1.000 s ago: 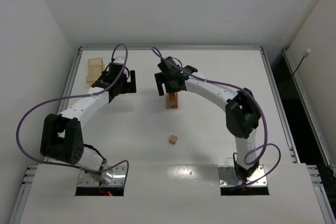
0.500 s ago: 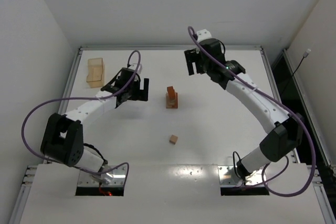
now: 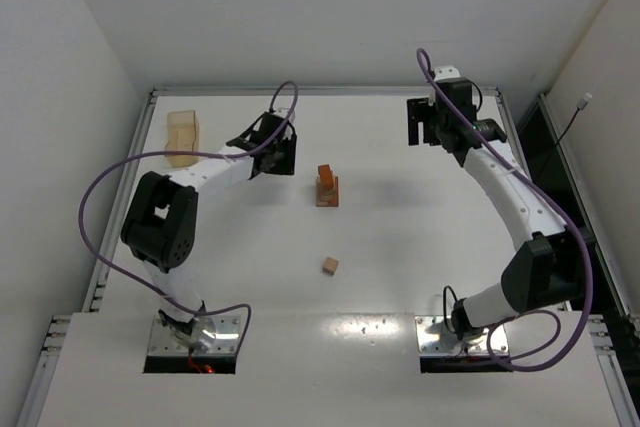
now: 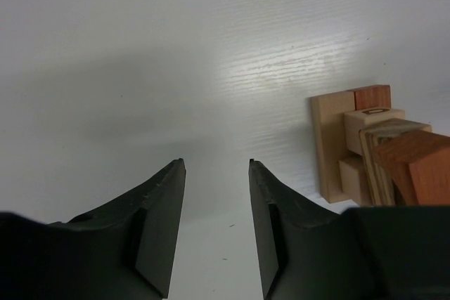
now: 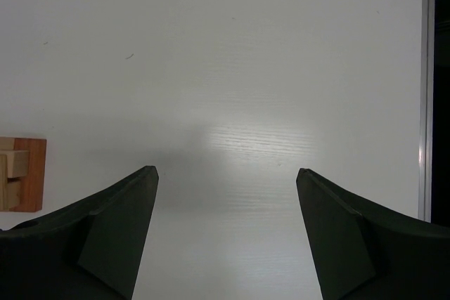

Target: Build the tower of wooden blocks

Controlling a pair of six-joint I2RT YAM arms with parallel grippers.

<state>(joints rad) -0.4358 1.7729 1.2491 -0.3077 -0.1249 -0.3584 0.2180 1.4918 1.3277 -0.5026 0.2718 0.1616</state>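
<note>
The tower (image 3: 327, 185) stands mid-table, a narrow stack of tan and reddish-brown wood blocks on a flat base. One loose tan block (image 3: 330, 266) lies in front of it. My left gripper (image 3: 283, 160) hovers just left of the tower. In the left wrist view the left gripper (image 4: 216, 163) is open with a narrow gap holding nothing, and the tower (image 4: 373, 145) is off to its right. My right gripper (image 3: 425, 132) is raised at the back right, far from the tower. The right gripper (image 5: 226, 171) stands wide open over bare table, with the tower's base (image 5: 24, 173) at the left edge.
A pale wooden tray (image 3: 182, 137) lies at the back left corner. The table's raised metal rim (image 5: 424, 103) runs along the right side, close to the right gripper. White walls enclose the table on three sides.
The right arm has lifted off the tower and swung to the back right. The left arm has reached right toward the tower, and its jaws have narrowed.
</note>
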